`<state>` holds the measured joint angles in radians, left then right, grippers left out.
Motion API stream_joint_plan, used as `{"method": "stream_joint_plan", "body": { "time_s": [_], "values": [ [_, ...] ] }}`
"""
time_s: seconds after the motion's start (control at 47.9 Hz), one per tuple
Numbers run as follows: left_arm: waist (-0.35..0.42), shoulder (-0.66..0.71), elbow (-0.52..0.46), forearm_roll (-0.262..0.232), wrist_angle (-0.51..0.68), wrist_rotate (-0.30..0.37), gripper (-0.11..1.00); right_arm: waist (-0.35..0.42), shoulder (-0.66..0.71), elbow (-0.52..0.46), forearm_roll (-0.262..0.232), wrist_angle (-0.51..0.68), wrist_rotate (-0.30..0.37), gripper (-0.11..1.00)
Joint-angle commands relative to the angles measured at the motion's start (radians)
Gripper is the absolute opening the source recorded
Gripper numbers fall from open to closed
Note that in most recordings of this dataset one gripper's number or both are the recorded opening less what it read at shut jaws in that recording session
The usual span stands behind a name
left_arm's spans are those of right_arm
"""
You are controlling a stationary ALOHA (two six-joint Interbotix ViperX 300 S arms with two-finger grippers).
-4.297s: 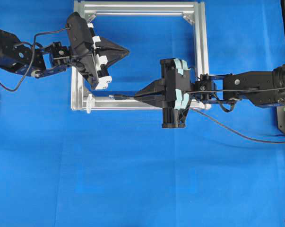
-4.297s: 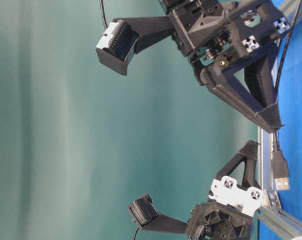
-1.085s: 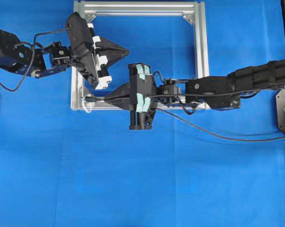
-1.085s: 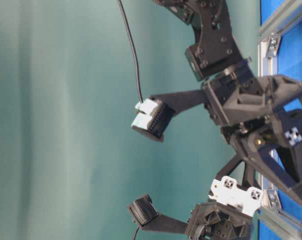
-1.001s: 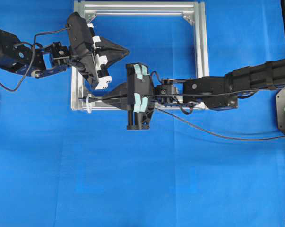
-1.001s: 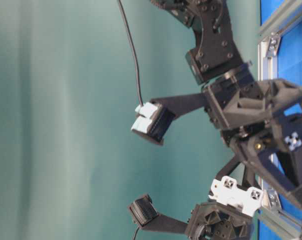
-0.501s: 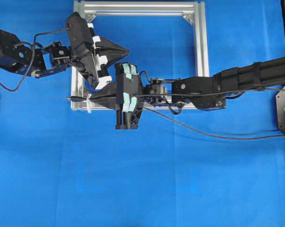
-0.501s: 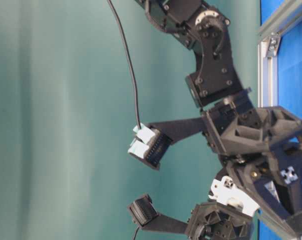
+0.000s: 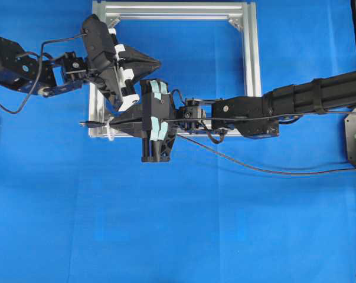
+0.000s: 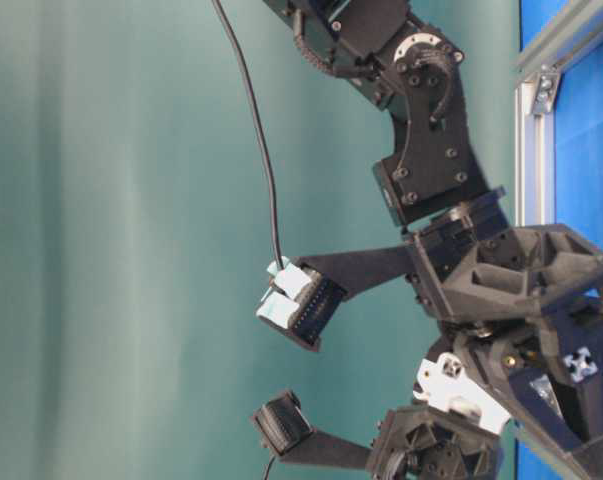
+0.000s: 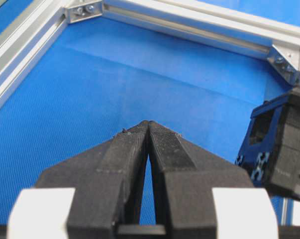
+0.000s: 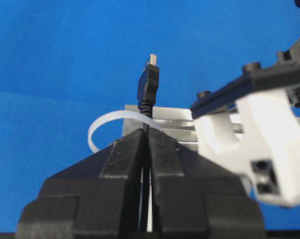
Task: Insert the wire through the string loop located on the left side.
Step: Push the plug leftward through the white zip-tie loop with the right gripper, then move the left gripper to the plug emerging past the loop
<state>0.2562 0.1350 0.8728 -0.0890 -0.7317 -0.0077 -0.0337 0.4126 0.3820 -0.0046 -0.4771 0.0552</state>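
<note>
My right gripper (image 9: 111,122) (image 12: 145,130) is shut on the wire (image 9: 254,168), a thin black cable that trails off to the right. Its black plug (image 9: 89,123) (image 12: 149,82) sticks out past the fingertips, beyond the outer left edge of the silver frame (image 9: 251,71). The white string loop (image 9: 110,135) (image 12: 102,124) sits at the frame's lower left corner. In the right wrist view its band arcs just under the plug and the cord crosses it. My left gripper (image 9: 159,62) (image 11: 148,122) hovers shut and empty over the frame's inside.
The square aluminium frame (image 11: 189,27) lies on blue cloth, with corner brackets (image 11: 85,9) inside its corners. The left gripper's white body (image 12: 259,139) hangs close to the right of the plug. The right gripper's body (image 11: 279,144) is near the left gripper's side.
My right gripper has moved left along the frame's lower bar with the wire, carrying the plug past the loop and the frame's outer edge. The left arm has stayed put.
</note>
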Motion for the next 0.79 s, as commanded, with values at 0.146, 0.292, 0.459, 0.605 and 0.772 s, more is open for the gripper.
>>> {"method": "stream_joint_plan", "body": {
  "time_s": [0.146, 0.292, 0.459, 0.605, 0.772],
  "values": [
    [0.011, -0.107, 0.078, 0.002, -0.008, 0.003, 0.00, -0.002, -0.020, -0.015, 0.000, -0.005, -0.002, 0.00],
    [0.032, -0.169, 0.161, 0.002, -0.008, 0.003, 0.00, -0.002, -0.020, -0.015, 0.000, -0.005, -0.002, 0.00],
    [0.063, -0.249, 0.255, 0.003, -0.008, 0.002, 0.00, -0.003, -0.020, -0.014, 0.002, -0.005, -0.002, 0.00],
    [0.100, -0.298, 0.316, 0.002, -0.008, 0.002, 0.00, -0.002, -0.020, -0.014, 0.002, -0.005, -0.002, 0.00],
    [0.104, -0.328, 0.347, 0.002, -0.003, -0.002, 0.00, -0.003, -0.020, -0.015, 0.002, -0.005, -0.002, 0.00]
  ]
}}
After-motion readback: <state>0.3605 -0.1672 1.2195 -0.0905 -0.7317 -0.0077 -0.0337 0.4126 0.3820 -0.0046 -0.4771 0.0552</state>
